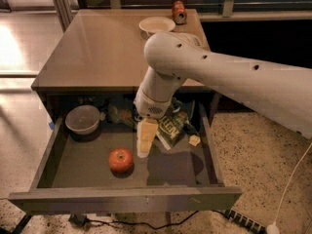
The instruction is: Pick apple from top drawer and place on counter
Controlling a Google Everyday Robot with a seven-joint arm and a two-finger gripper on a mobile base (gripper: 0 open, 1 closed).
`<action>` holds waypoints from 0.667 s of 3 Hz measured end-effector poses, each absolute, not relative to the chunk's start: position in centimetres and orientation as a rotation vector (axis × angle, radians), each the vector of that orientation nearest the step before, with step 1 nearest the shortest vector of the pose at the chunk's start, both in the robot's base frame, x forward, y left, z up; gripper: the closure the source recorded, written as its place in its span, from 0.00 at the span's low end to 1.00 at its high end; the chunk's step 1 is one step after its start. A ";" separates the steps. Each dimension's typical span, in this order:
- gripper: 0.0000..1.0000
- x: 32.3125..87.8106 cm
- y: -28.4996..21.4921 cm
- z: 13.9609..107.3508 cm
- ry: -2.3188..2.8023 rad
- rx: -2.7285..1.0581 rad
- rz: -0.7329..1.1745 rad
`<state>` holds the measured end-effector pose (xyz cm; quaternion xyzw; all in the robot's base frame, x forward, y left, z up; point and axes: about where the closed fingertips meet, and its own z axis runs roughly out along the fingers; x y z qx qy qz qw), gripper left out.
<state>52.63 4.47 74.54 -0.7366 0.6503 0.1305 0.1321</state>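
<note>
Top drawer (122,198) pulled open. Gripper (145,139) hangs inside it, pointing down, just right of and above the apple (121,160).

- Left of gripper: apple sits alone on bare drawer floor; open floor around it.
- Far left, back corner: grey bowl (83,119), well apart.
- Right and behind: green snack bag (170,126) crowding close; small pale object (194,140) past it.
- Front right: bare floor.
- Above, behind: counter (107,48) mostly bare; white bowl (156,25) and red can (179,11) at far edge.

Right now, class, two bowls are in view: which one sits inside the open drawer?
The grey bowl in the top drawer, back left, left of the gripper and behind the apple. The cream bowl sits on the counter.
</note>
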 end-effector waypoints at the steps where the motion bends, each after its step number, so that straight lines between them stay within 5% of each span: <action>1: 0.00 51.9 5.5 73.2 1.860 -2.145 0.439; 2: 0.00 50.5 7.3 70.8 1.825 -2.172 0.518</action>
